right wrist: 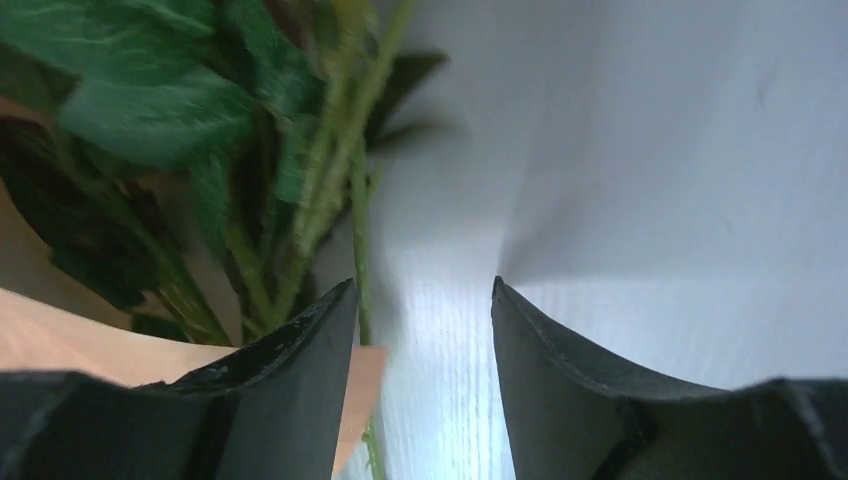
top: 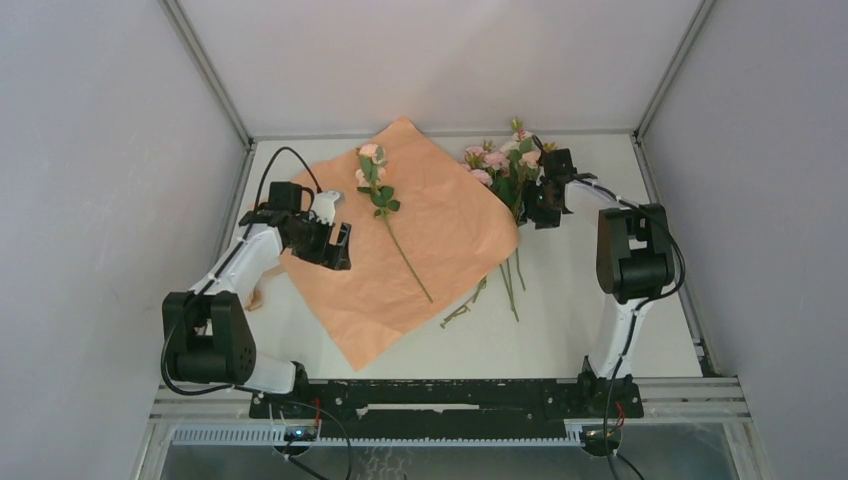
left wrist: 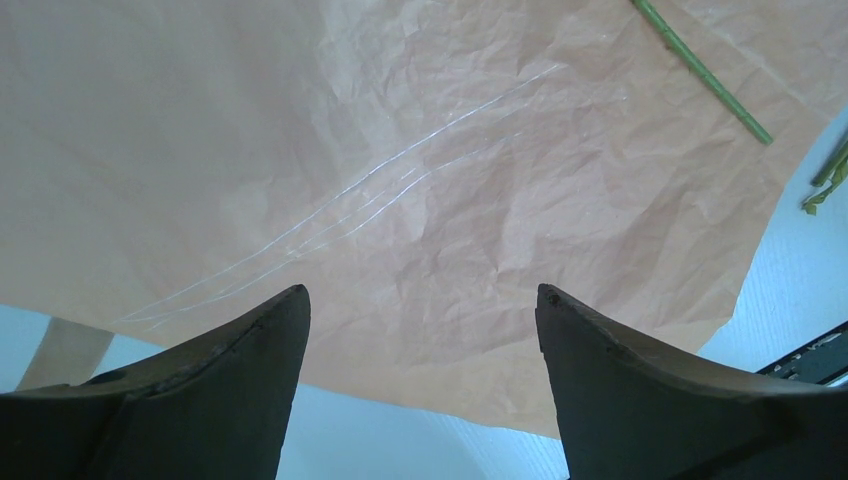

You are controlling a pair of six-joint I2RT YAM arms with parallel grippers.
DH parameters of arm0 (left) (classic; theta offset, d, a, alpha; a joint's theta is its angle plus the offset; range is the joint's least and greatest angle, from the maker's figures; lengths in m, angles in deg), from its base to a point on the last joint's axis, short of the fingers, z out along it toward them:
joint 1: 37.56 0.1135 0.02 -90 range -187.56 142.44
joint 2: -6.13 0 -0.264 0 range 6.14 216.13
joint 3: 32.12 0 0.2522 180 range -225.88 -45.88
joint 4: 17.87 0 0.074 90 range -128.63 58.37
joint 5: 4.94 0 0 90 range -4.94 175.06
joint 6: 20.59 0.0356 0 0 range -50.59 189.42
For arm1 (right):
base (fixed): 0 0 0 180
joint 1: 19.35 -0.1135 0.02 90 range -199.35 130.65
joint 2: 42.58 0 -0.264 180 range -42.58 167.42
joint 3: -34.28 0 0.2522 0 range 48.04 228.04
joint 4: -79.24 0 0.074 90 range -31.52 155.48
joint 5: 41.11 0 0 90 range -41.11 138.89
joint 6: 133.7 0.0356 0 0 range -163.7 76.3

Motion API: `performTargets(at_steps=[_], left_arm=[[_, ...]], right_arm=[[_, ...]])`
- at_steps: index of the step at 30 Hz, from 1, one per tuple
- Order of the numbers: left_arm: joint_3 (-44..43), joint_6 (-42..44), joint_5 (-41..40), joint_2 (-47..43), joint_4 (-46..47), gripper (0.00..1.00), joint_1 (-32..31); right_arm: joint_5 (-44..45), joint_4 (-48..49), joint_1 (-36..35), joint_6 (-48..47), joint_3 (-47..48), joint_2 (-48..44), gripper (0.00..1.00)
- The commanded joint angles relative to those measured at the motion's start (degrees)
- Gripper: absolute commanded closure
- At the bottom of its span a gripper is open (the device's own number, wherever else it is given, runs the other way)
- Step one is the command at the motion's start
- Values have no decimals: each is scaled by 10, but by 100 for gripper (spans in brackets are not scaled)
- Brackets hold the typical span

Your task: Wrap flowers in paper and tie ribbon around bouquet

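1. The flowers (top: 503, 170) lie just right of the paper (top: 450, 240), with one stem on it. They look light and floppy, best pinched at the stems.
2. The left gripper (left wrist: 420, 290) gapes over the paper; the right gripper (right wrist: 425, 285) gapes empty beside the stems.

Counted: one paper (top: 440, 235); one flower (top: 385, 200) lay on it; one bunch (top: 505, 165) lay at its right corner; two arms flanked it: left arm (top: 245, 262), right arm (top: 625, 250).

walls (top: 100, 150): plain grey-white panels | frame (top: 206, 70): aluminium struts at corners | table (top: 560, 340): white, evenly lit
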Motion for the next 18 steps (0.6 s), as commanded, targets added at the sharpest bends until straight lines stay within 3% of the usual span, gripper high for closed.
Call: performTargets(at_steps=[1, 7, 11, 18], left_arm=[[7, 10, -1, -14, -1, 12, 0], [3, 5, 2, -17, -2, 12, 1], [8, 10, -1, -20, -2, 12, 0], [16, 17, -3, -32, -2, 12, 1]], right_arm=[[-13, -12, -16, -24, 70, 43, 40], [19, -70, -56, -42, 148, 87, 41], [39, -60, -67, -26, 146, 74, 45], [47, -82, -28, 11, 136, 94, 76]])
